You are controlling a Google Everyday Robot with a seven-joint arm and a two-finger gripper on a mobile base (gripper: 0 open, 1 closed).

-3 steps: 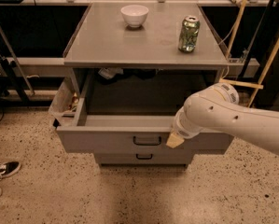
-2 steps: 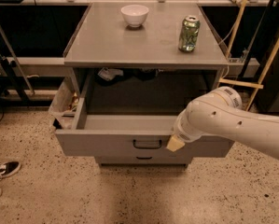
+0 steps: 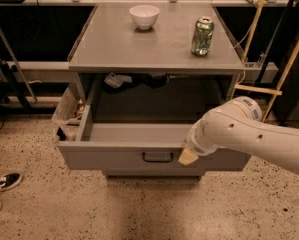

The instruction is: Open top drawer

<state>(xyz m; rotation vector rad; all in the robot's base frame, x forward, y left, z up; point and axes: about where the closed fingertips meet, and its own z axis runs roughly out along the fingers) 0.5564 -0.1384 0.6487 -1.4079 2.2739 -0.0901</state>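
Note:
The top drawer point(image 3: 114, 159) of the grey cabinet stands pulled far out toward the camera, its deep grey tray point(image 3: 139, 133) showing and a few white and dark items visible at the back. Its small black loop handle point(image 3: 157, 157) sits mid-front. My white arm point(image 3: 249, 134) reaches in from the right, and the gripper point(image 3: 188, 157) is at the drawer's front panel, just right of the handle, with only a tan tip showing below the wrist. The lower drawers are hidden under the extended drawer.
A white bowl point(image 3: 144, 16) and a green can point(image 3: 202, 36) stand on the cabinet top point(image 3: 154, 49). A plastic-lined bin point(image 3: 66, 109) sits at the cabinet's left. Black shoes point(image 3: 1, 181) lie on the speckled floor at left. Wooden poles point(image 3: 284, 69) lean at right.
The top drawer has slid further out toward the camera, now covering the lower drawer fronts. The gripper and arm moved with it, staying by the handle.

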